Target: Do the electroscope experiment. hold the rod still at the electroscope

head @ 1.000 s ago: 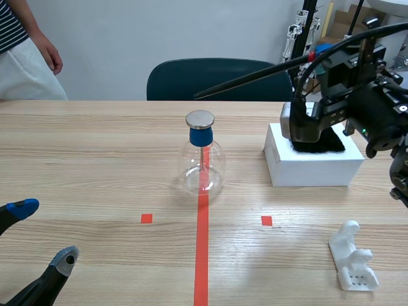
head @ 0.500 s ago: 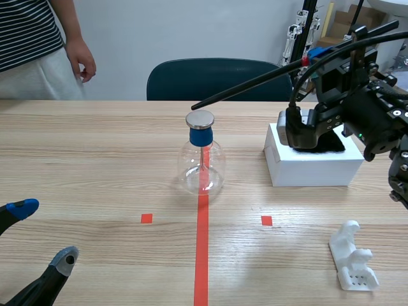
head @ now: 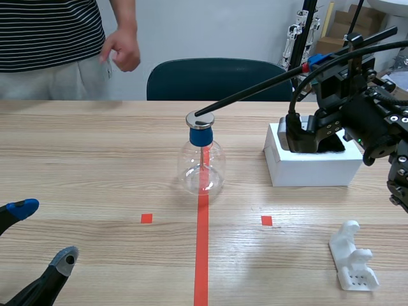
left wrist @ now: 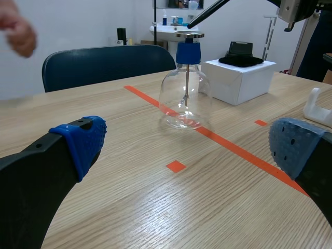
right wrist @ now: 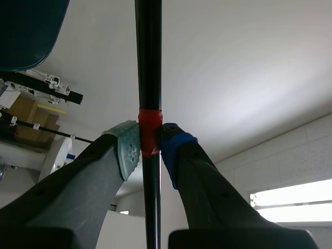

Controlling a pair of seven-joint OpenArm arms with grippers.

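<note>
The left hand lies low at the near left edge of the tabletop, released, with its two pads wide apart and nothing between them. Near the right edge, a white plastic stand rests on the tabletop, well apart from the other items. The electroscope, a clear glass flask with a blue stopper and a metal disc on top, stands upright on the far end of the orange-red centre line. To its right, a white box carries a black cloth. The right hand is raised above the box, clenched on the black rod at its red band; in the right wrist view the two pads press the band from both sides. The rod slopes down leftward, with its tip at the disc; actual contact cannot be confirmed. Behind the tabletop is a dark blue chair. A person in a striped shirt stands at the far left.
</note>
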